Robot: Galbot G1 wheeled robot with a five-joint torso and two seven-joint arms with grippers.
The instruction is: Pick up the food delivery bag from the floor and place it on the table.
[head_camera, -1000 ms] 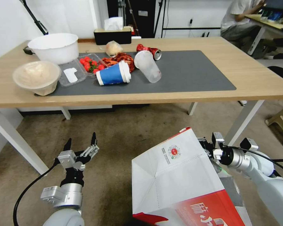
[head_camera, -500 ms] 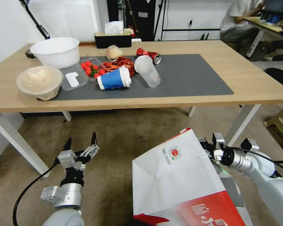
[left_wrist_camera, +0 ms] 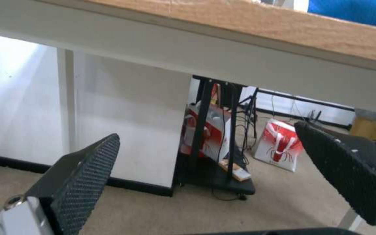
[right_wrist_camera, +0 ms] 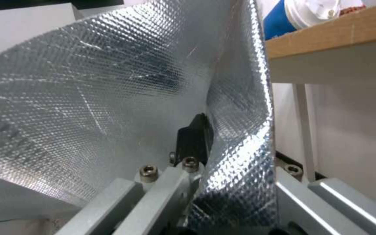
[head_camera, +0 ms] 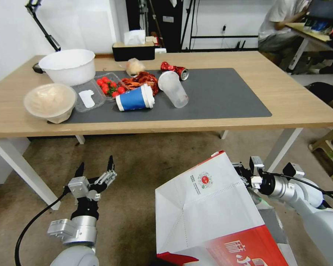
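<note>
Food delivery bag [head_camera: 207,218] hangs tilted in front of the robot on its right side, off the floor [head_camera: 137,173], lower than the worktop [head_camera: 296,96] and nearer the robot than its front edge. White panel with the small round red logo faces up; red printed band lower down. Right gripper [head_camera: 244,173] sits at the bag's upper rim, jaws closed on the bag wall; in the right wrist view the silver foil lining [right_wrist_camera: 109,81] is pinched between the fingers [right_wrist_camera: 194,140], foil folded on both sides of the black pad. Left gripper [head_camera: 96,173] held low over the carpet on the robot's left, well apart from the bag, jaws spread wide and gripping nothing; the left wrist view shows both textured pads [left_wrist_camera: 88,176] apart, with the underside of the worktop above them. On the worktop, a dark grey mat [head_camera: 225,96] with clutter at its left half: blue paper cup [head_camera: 133,99] lying on its side, clear plastic cup [head_camera: 173,88] tipped beside it, crushed red can [head_camera: 175,69] behind, tray of cherry tomatoes [head_camera: 109,85], white bowl [head_camera: 68,65], beige lidded bowl [head_camera: 51,101] at the near left edge. Right half of the mat is bare.
</note>
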